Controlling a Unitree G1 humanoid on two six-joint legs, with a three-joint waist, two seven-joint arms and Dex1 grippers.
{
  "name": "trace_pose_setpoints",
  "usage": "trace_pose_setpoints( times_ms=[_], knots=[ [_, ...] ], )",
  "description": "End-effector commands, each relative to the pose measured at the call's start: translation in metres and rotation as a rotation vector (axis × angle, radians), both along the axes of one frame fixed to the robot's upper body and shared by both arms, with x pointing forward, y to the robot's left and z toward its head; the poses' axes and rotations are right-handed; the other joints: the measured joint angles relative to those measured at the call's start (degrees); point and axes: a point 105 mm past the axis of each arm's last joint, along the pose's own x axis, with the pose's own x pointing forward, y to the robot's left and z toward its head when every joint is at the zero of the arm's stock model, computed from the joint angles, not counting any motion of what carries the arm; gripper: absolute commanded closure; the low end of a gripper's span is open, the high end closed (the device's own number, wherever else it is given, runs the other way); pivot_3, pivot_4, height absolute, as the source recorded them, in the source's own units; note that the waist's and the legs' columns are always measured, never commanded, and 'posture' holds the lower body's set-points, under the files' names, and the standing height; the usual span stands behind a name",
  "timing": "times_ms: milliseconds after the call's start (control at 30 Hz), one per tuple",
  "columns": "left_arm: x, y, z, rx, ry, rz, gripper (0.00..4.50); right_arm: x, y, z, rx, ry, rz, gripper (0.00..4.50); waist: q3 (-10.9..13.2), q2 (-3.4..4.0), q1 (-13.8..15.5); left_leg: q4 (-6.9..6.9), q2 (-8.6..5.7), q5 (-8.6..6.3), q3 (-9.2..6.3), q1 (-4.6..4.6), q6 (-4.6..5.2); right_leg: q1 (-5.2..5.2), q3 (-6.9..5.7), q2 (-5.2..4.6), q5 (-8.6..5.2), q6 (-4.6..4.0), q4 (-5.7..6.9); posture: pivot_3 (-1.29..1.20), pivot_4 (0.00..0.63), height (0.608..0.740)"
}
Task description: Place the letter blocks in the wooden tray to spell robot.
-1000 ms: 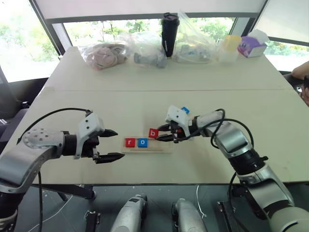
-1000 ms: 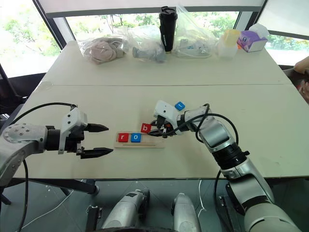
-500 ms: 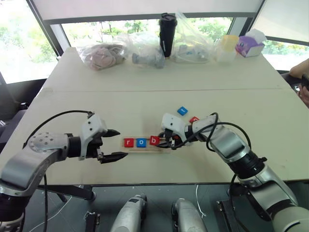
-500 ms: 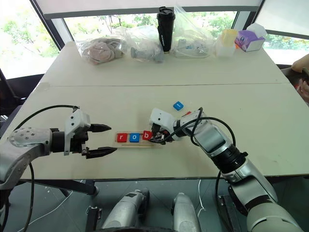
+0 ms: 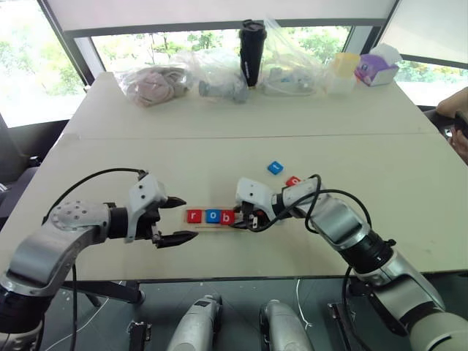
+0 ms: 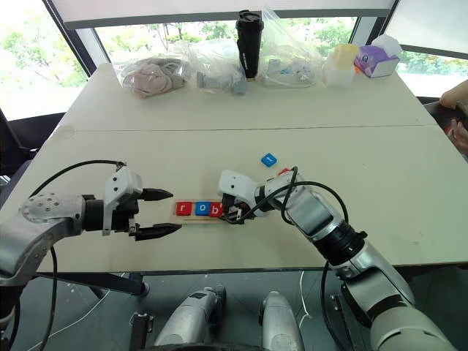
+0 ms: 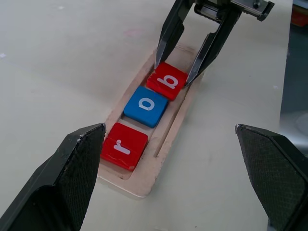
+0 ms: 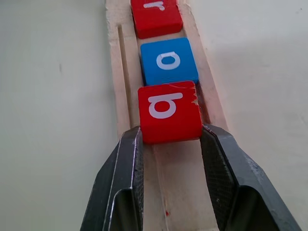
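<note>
Item, left to right across our tabletop (image 5: pixel 110 157). Left end effector (image 5: pixel 174 219): fingers spread wide, holding nothing, hovering just beside the 9 o'clock end of the wooden tray (image 7: pixel 144 180) and pointing along it. Wooden tray: lies near the front edge, at the centre of the tabletop, between our two arms, long axis running 9 to 3 o'clock. In it, in order: red "r" block (image 7: pixel 123 146), blue "o" block (image 7: pixel 146 105), then the red "b" block (image 8: pixel 169 111) still going in. Right end effector (image 8: pixel 171 137): closed narrow on the red "b" block, one finger on each side, the block still slightly raised at the third place and touching the blue "o" block. Step in hand, as we judge it: setting down the third letter, two of five placed. Next move, as we judge it: free the "b" without dragging it, lift clear, then fetch the second "o". Loose stock at 1 o'clock of the tray: a blue block (image 5: pixel 275 167) lying apart, and a red block (image 5: pixel 293 180) close behind our right wrist. Hard to make out: the letters on both loose blocks are too small to read, the red one is partly covered by our arm and cable, and the 3 o'clock end of the tray is hidden beneath our right end effector.
</note>
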Motion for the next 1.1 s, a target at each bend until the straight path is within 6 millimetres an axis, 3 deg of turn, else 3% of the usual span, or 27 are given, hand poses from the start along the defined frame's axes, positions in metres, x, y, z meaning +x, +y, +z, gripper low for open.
trace_pose_setpoints(
  times_ms=[33, 1067, 1100],
  knots=[
    [0.0014, -0.0023, 0.0081, -0.005, -0.047, -0.008, 0.0, 0.0021, 0.0061, 0.0043, -0.001, -0.03, 0.015, 3.39, 0.0, 0.0, 0.0, 0.0, 0.0, 0.0, 0.0, 0.01, 0.0, 0.0, 0.0, 0.0, 0.0, 0.0, 0.0, 0.0, 0.15, 0.74],
    [0.0065, -0.0058, 0.0103, -0.012, -0.059, -0.012, 0.0, 0.0037, 0.01, -0.0014, -0.02, -0.032, 0.03, 3.39, 0.0, -0.01, -0.1, 0.0, 0.0, 0.0, 0.0, 0.03, 0.0, 0.02, -0.01, 0.01, 0.02, 0.03, 0.0, 0.0, 0.15, 0.74],
    [0.0065, -0.0059, 0.0105, -0.013, -0.06, -0.011, 0.0, 0.0039, 0.0101, -0.0012, -0.02, -0.033, 0.031, 2.89, 0.0, -0.01, -0.1, 0.0, 0.0, 0.0, 0.0, 0.03, 0.0, 0.02, 0.0, 0.01, 0.02, 0.03, 0.0, 0.0, 0.15, 0.74]
  ],
)
